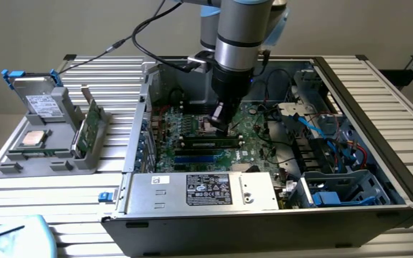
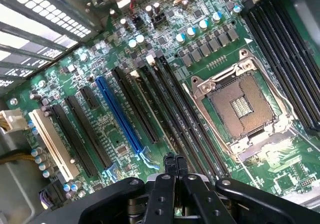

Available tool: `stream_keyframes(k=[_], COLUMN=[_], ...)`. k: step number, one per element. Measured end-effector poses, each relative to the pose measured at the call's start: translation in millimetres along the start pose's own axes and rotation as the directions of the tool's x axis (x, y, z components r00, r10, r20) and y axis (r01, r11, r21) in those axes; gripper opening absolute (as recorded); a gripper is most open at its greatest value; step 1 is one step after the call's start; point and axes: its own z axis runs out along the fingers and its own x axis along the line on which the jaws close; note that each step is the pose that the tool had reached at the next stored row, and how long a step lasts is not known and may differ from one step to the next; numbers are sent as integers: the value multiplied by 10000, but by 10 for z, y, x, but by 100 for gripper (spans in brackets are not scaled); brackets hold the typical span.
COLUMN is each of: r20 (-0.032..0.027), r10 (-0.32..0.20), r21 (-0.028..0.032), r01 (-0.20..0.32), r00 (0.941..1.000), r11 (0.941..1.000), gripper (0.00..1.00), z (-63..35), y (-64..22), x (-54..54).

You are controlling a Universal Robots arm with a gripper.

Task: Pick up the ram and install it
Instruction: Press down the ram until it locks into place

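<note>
Clenched gripper (image 1: 219, 127), fingertips pressed together with nothing between them, hanging low at centre frame inside the open computer case (image 1: 378, 134), over the green motherboard (image 1: 257, 129). Just below and slightly left of the tips in the exterior view: the ram (image 1: 208, 143), apparently standing in a slot, long axis running left to right across the frame. Touching or just apart, cannot tell.
</note>
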Motion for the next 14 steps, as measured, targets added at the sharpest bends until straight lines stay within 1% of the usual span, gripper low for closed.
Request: stream_keyframes(k=[3,7,11,14], r20=[9,16,20,19], r10=[421,1019,1613,2048], r21=[-38,-94,-153,-196], r01=[-421,-1019,-1613,-2047], r00=[9991,9948,9869,9788], r11=[9991,9947,9868,9786], gripper=[11,11,11,11], z=[0,1,3,5], y=[0,-1,0,0], x=[0,0,0,-1])
